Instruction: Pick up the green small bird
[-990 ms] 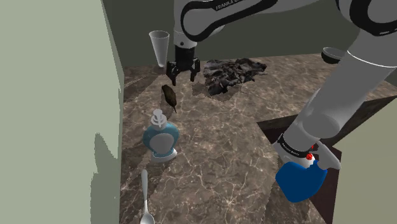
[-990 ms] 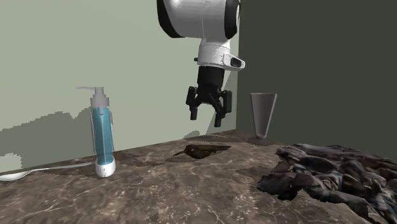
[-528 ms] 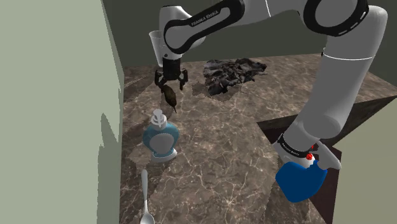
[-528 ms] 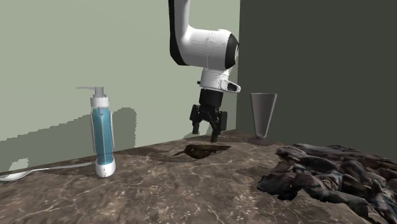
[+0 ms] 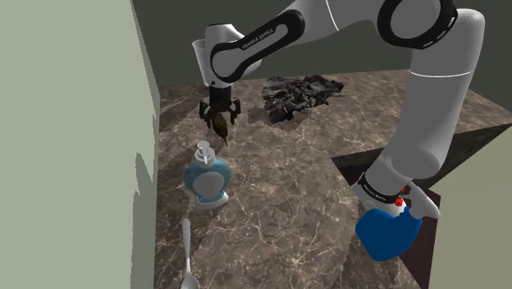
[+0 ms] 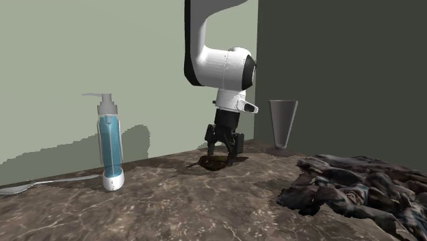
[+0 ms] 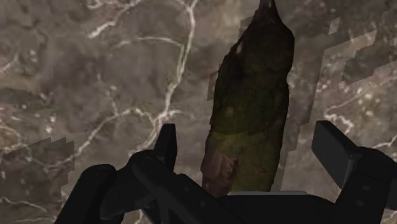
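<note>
The bird (image 5: 219, 123) lies on the marbled bench (image 5: 279, 189) in the shoulder view, beneath the arm (image 5: 271, 33) lettered FRANKA; the second exterior view puts your end effector (image 6: 224, 154) low, so it may scrape the bench; the wrist view shows it released, astride the bird (image 7: 251, 108), which could slip out lengthwise on closing.

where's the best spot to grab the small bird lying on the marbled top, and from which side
Take the bird across the middle of its body, coming straight down from above. It lies flat on the marbled top, long and slim, so its narrow width fits between the fingers. The gripper hangs open over it, a finger on each side.
</note>
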`<state>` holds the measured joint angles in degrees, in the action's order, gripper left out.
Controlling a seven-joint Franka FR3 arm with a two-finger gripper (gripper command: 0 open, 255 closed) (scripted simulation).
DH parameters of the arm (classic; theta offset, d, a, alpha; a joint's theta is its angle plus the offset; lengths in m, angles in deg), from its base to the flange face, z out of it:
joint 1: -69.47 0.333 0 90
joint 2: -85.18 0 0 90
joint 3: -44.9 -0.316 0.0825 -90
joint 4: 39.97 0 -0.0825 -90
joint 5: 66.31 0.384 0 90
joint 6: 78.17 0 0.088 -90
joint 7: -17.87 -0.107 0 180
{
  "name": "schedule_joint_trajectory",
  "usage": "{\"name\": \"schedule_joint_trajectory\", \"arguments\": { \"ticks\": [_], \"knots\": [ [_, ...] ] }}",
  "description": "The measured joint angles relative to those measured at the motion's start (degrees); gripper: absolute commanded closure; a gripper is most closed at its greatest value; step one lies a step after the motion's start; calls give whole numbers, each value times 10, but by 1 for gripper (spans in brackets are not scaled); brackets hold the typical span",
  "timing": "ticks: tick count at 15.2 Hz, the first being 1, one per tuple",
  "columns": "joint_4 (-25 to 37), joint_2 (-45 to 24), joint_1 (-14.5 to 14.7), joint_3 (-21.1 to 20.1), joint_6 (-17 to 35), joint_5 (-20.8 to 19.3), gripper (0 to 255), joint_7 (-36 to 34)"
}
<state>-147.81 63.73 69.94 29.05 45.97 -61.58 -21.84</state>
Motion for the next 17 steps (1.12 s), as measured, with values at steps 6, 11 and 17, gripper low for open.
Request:
{"name": "schedule_joint_trajectory", "arguments": {
  "ticks": [6, 11, 17],
  "knots": [
    [-1, -1, 0, 0, 2, 0, 255, 0],
    [-1, 1, 0, 0, 0, 0, 255, 0],
    [14, 21, -3, -2, -35, 4, 255, -1]
  ]
}}
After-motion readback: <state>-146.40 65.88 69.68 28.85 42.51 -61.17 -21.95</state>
